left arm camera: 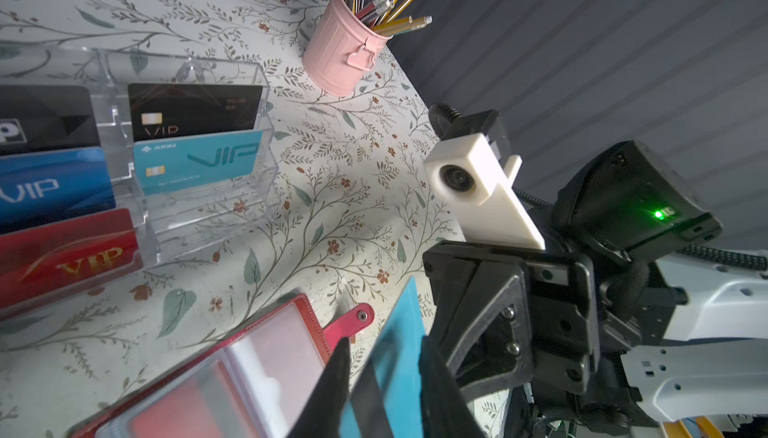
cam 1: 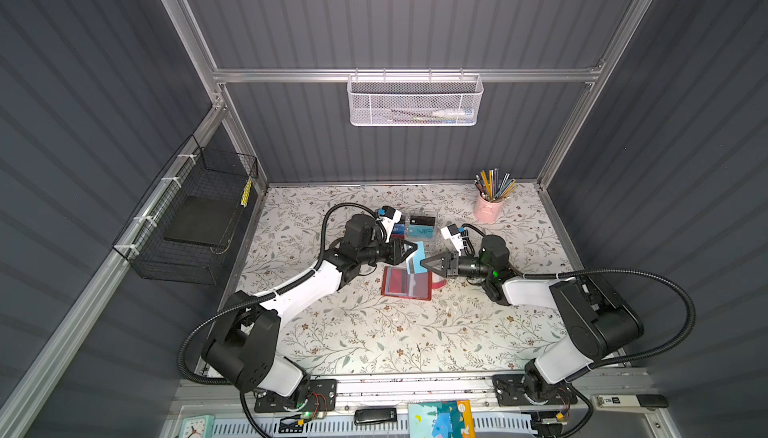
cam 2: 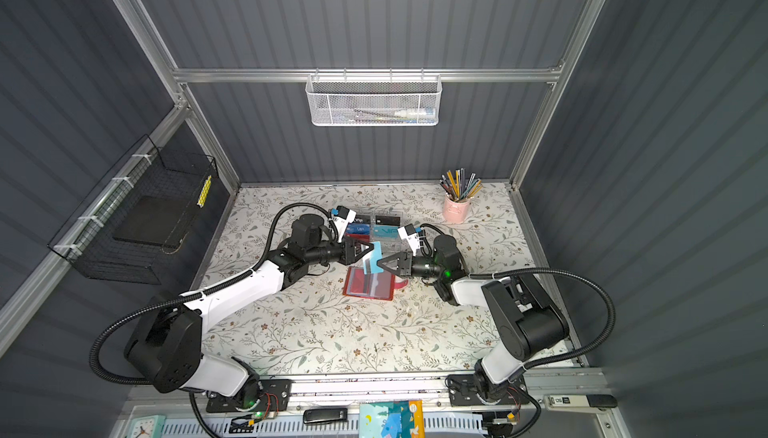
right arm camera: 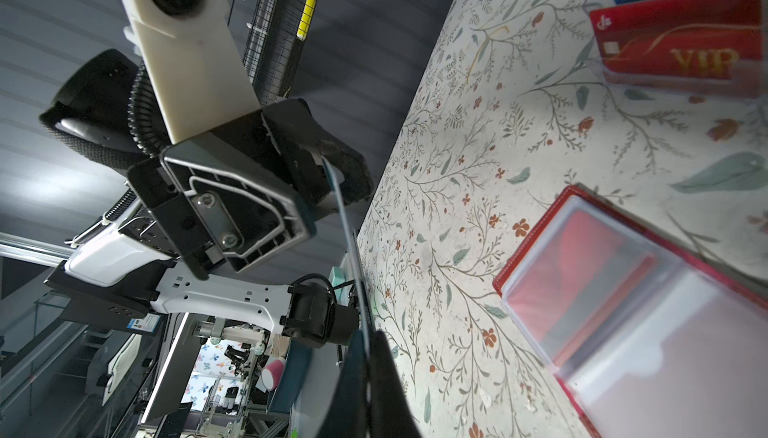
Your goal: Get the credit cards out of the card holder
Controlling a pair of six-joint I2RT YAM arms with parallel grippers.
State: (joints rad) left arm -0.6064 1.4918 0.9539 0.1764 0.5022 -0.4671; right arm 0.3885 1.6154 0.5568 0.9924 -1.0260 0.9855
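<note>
Floral-print counter point(cam 1: 374, 332) in a grey-walled cell w/ alu frame. Red card holder point(cam 1: 405, 284) lies open and flat near the middle, clear sleeves up, strap tab point(left arm camera: 353, 319) poking out on the right arm's side. Light-blue credit card point(cam 1: 417, 255) is out of it, held tilted, clear of the counter, over the holder's far edge btwn both arms.

Right claw point(cam 1: 426, 264): clamped tight on one end of that card. Left claw point(cam 1: 411, 249): narrow, fingers point(left arm camera: 332, 373) straddling the other end; can't tell if the pads bite yet. Reads as a hand-over, imo.

Handling: card is thin, light, stiff-ish w/ some flex, and glossy, so prob. slippery. Pinch the flat faces near a short end, w/ enough overlap that it can't pivot. A dark stripe runs along one face. Holder is light too, w/ soft sleeves; it may drag along when a card is pulled, so pin it.

Writing: clear acrylic rack point(left arm camera: 199, 82) behind holds several cards:
- black card point(left arm camera: 195, 109), "VIP"
- teal VIP card point(left arm camera: 199, 161), w/ a small logo word like "AKIN" and a no. line too small to read
- dark blue card point(left arm camera: 50, 186), "VIP"
- red card point(left arm camera: 66, 257), gold "VIP"

Nothing legible on the held card. Pink pencil cup point(left arm camera: 340, 53) sits beyond the rack.
</note>
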